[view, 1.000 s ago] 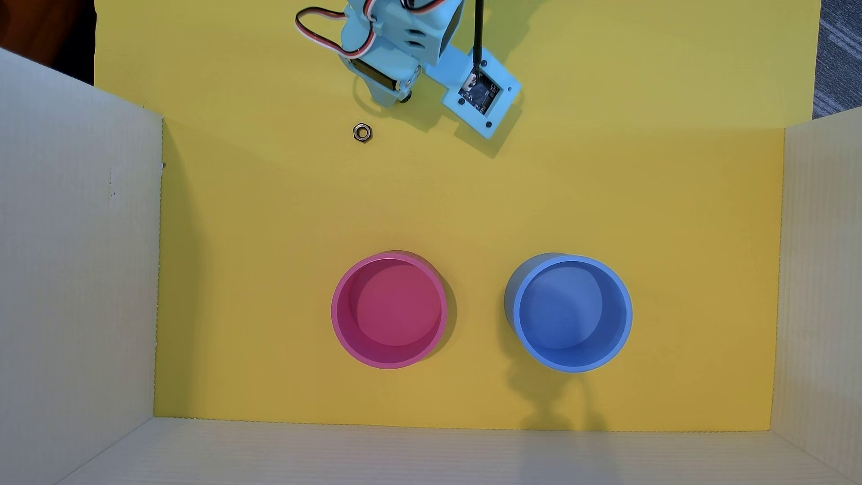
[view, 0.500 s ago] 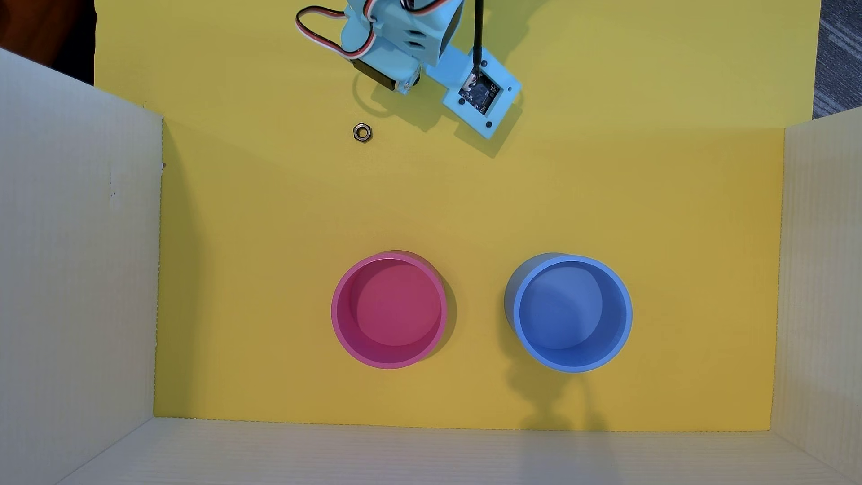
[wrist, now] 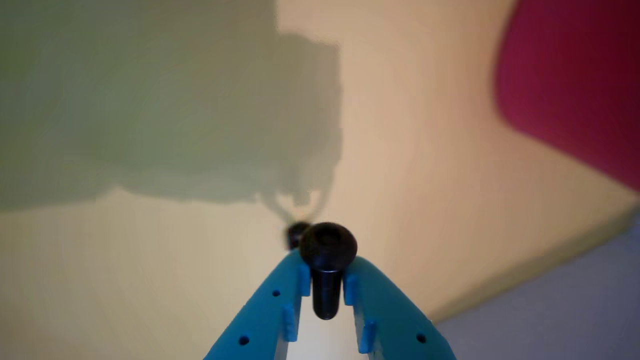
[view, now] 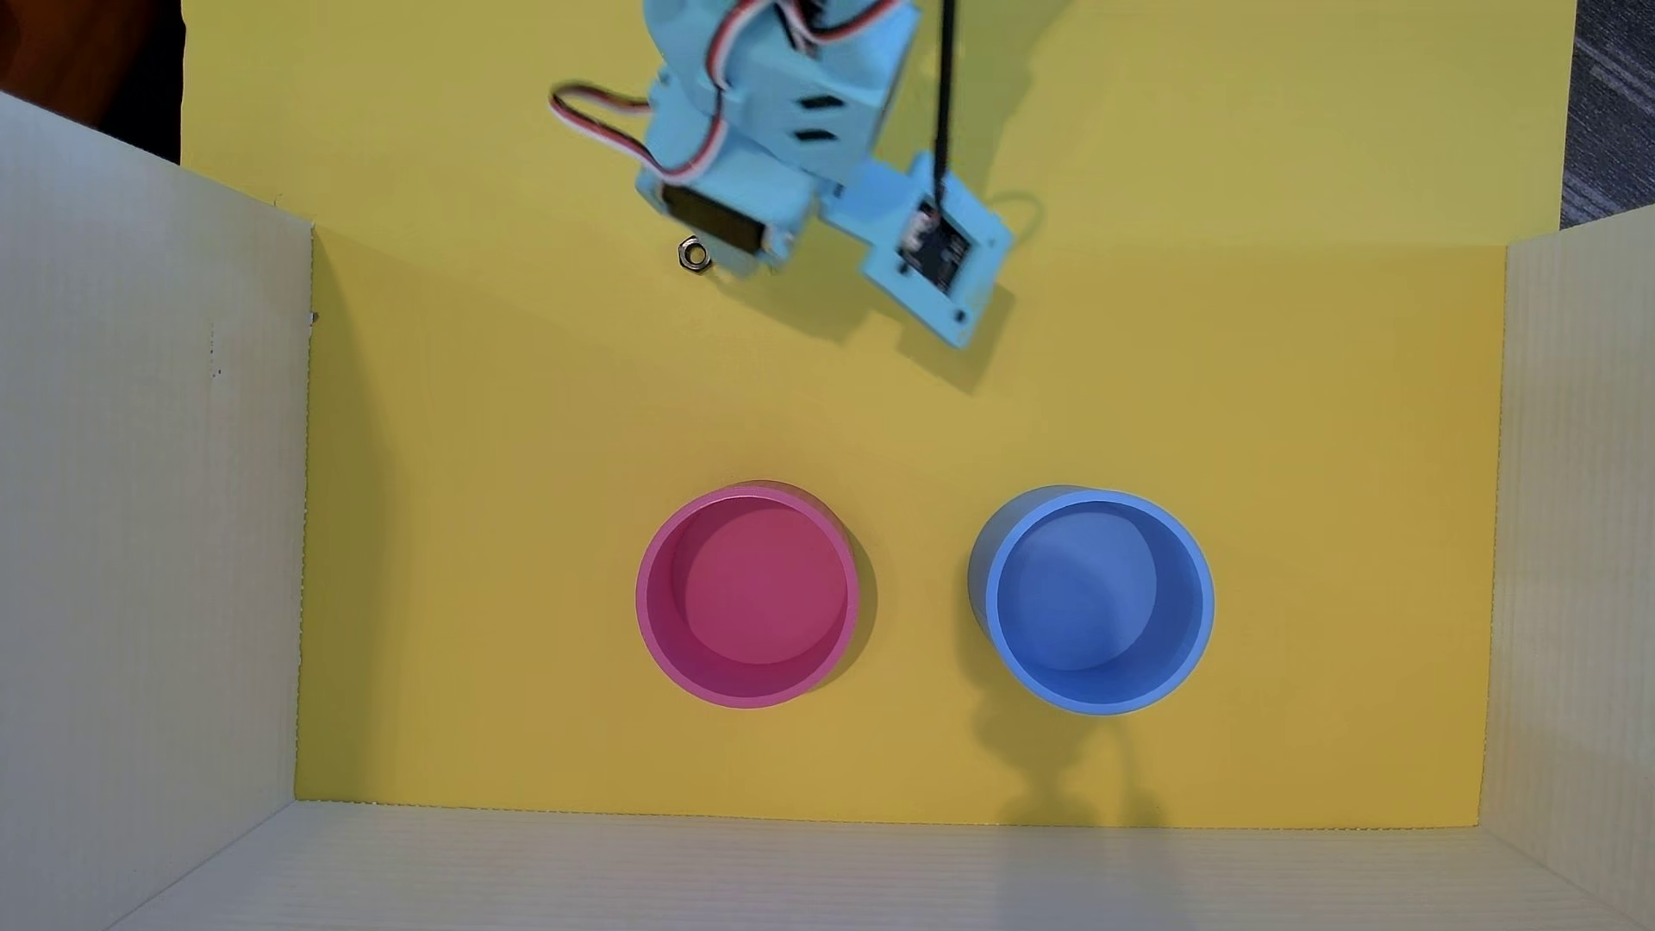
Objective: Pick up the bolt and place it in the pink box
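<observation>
In the wrist view my gripper (wrist: 326, 272) is shut on the bolt (wrist: 327, 247), a small black screw. Its rounded head sticks out past the blue fingertips (wrist: 365, 285) and its shaft sits between them, just above the yellow floor. The pink box (view: 647, 595) is a round pink cup standing in the lower middle of the overhead view, far from the arm (view: 779, 134) at the top. Its wall fills the top right corner of the wrist view (wrist: 575, 75). In the overhead view the arm's body hides the fingers and the bolt.
A silvery hexagonal nut (view: 694, 254) lies on the yellow floor (view: 484, 465) right beside the arm's tip. A blue round cup (view: 1204, 600) stands to the right of the pink one. White corrugated walls (view: 143, 501) enclose the left, right and bottom sides.
</observation>
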Robot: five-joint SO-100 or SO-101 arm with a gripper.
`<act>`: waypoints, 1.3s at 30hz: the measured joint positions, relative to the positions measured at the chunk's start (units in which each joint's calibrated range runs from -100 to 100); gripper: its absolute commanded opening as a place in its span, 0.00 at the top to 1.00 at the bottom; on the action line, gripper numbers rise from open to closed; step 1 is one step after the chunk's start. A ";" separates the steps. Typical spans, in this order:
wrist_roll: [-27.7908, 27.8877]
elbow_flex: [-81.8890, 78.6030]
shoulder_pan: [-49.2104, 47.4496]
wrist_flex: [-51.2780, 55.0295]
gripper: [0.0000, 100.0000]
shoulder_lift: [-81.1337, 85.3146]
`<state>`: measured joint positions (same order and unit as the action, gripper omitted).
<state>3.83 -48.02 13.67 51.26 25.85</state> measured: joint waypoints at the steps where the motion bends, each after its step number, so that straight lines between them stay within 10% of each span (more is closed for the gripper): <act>1: 0.00 1.44 -0.36 0.00 0.99 0.00; 39: -3.57 80.45 -8.75 22.36 0.98 -50.76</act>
<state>0.27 32.43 4.92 73.62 -24.92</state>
